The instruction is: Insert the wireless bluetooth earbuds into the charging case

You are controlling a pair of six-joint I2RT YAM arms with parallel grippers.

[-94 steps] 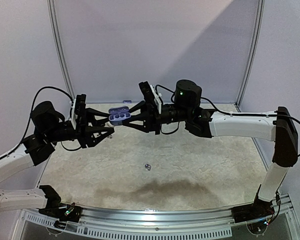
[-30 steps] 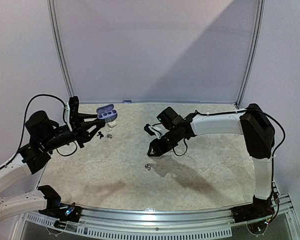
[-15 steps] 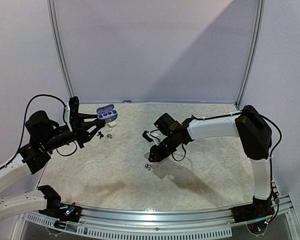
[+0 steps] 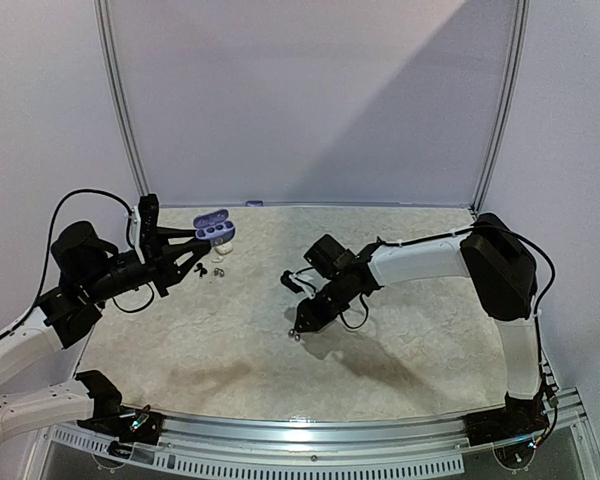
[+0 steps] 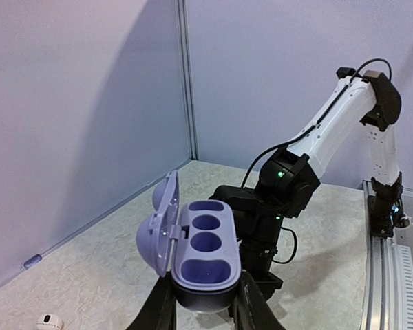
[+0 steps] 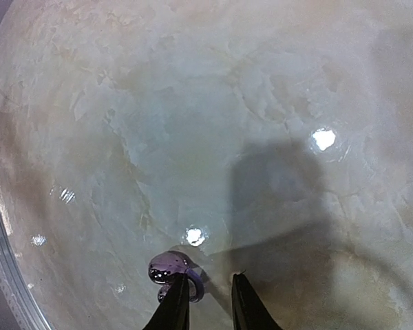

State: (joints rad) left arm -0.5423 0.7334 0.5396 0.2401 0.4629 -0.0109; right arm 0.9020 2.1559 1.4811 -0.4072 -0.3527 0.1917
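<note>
Touching an earbud [image 6: 171,268], the right claw [image 6: 206,302] gapes slightly; left claw [image 5: 205,306] clamps case [image 5: 203,251].

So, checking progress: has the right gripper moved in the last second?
Yes. The right gripper has moved down-frame and slightly left, its tips now beside the silvery earbud.

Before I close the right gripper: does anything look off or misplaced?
Yes. The shiny earbud lies off-centre at the right gripper's fingers, mostly beyond one tip rather than between them, so closing now may miss it. The open case in the left gripper looks fine.
</note>
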